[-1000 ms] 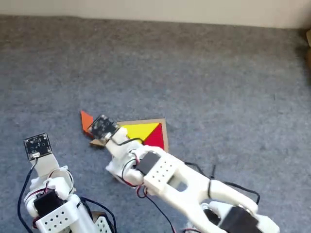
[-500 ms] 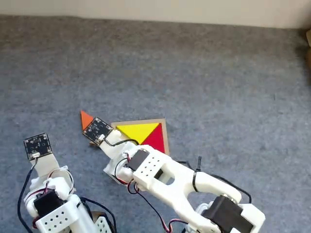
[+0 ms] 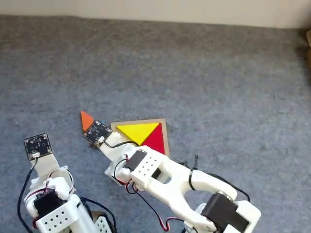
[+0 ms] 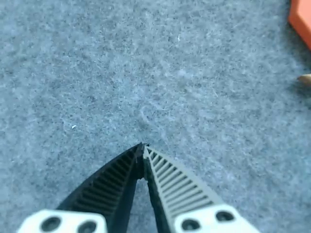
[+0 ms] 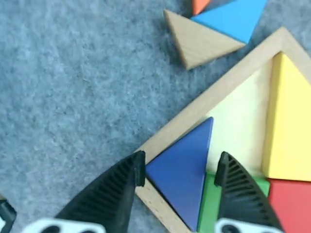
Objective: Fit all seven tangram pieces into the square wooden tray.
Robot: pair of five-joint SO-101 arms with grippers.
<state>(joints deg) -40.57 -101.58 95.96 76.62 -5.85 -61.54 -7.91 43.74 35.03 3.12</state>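
The square wooden tray (image 5: 214, 97) holds a yellow triangle (image 5: 291, 121), a red piece (image 5: 291, 204), a green piece (image 5: 209, 204) and a dark blue triangle (image 5: 187, 160). My right gripper (image 5: 180, 170) is open just above the dark blue triangle, one finger on each side of it. Outside the tray's corner lie a plain wooden triangle (image 5: 199, 41), a light blue triangle (image 5: 233, 17) and an orange piece (image 5: 199, 6). From above, the right arm (image 3: 146, 170) covers only the near left part of the tray (image 3: 164, 127). My left gripper (image 4: 142, 148) is shut and empty over bare carpet.
Grey carpet (image 3: 218, 73) covers the whole table. The left arm (image 3: 48, 194) stands at the near left, apart from the tray. The orange piece (image 3: 86, 119) lies just left of the tray's far corner. Part of the tray floor (image 5: 238, 121) is bare.
The right arm's wrist has shifted a little left and toward the near edge over the tray's left corner. The left arm has not moved.
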